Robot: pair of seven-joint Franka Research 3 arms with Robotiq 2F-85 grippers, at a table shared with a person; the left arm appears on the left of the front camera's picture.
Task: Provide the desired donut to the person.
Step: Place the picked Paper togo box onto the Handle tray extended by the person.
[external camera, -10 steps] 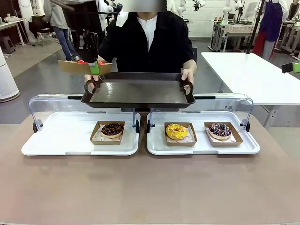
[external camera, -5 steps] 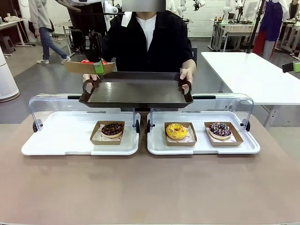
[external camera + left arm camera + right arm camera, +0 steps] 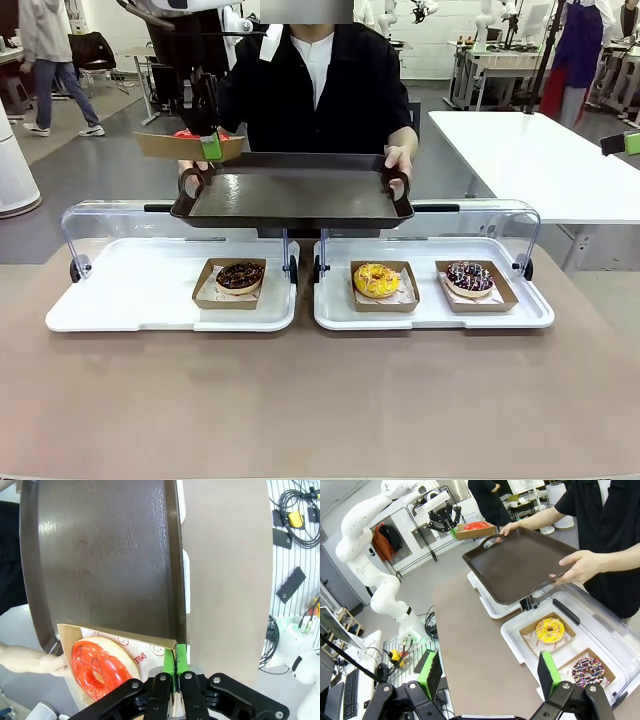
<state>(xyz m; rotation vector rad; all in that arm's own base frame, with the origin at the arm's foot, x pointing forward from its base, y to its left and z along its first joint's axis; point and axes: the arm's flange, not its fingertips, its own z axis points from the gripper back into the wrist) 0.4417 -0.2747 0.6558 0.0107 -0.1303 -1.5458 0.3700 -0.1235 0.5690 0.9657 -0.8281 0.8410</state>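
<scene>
left claw [image 3: 175,656] clamps the box [image 3: 125,642] rim; donut [image 3: 97,670] sits in the box beside the claw. tray [image 3: 100,555] lies just ahead, long axis along the claw, box corner at its end rim. right claw [image 3: 490,672] spread wide, well apart.

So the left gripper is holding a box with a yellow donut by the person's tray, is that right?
Not quite: the donut in the box that the left gripper holds by the person's tray is red, not yellow; the left wrist view shows it.

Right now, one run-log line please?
left gripper shut on red donut box at tray edge | right gripper open | person holding tray
</scene>
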